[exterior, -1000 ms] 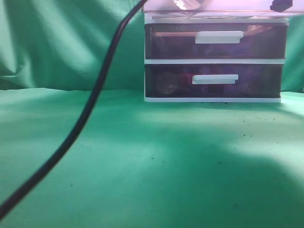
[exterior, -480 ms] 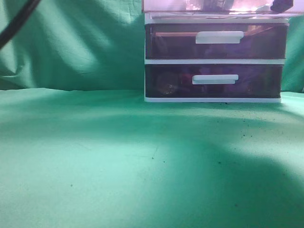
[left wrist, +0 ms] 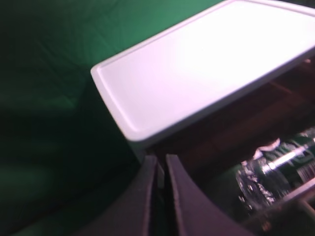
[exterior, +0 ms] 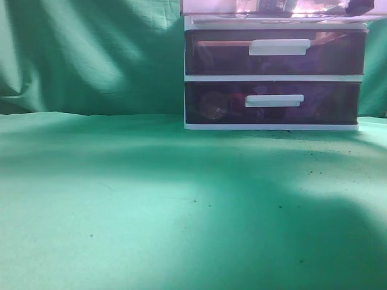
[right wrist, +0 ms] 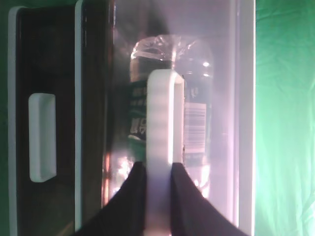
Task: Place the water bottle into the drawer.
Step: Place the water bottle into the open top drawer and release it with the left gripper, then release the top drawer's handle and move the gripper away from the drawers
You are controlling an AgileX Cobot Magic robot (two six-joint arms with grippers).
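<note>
The drawer (exterior: pixel 272 7) is the top one of the white-framed unit and only its lower edge shows at the top of the exterior view. In the right wrist view my right gripper (right wrist: pixel 158 167) is shut on the drawer's white bar handle (right wrist: pixel 165 113). The water bottle (right wrist: pixel 194 113), clear with a dark green label, lies inside behind the translucent front. In the left wrist view the bottle (left wrist: pixel 275 172) lies in the pulled-out drawer (left wrist: pixel 236 132) under the unit's white top (left wrist: pixel 206 64). My left gripper (left wrist: pixel 161 160) is shut and empty beside the unit's corner.
Two alike dark drawers with white handles (exterior: pixel 279 47) (exterior: pixel 274 101) sit closed below the top one. The second drawer's handle also shows in the right wrist view (right wrist: pixel 42 135). Green cloth (exterior: pixel 151 199) covers the table and the backdrop.
The black cable that crossed the left of the exterior view has swung up and out of view. The drawers below have not moved.
</note>
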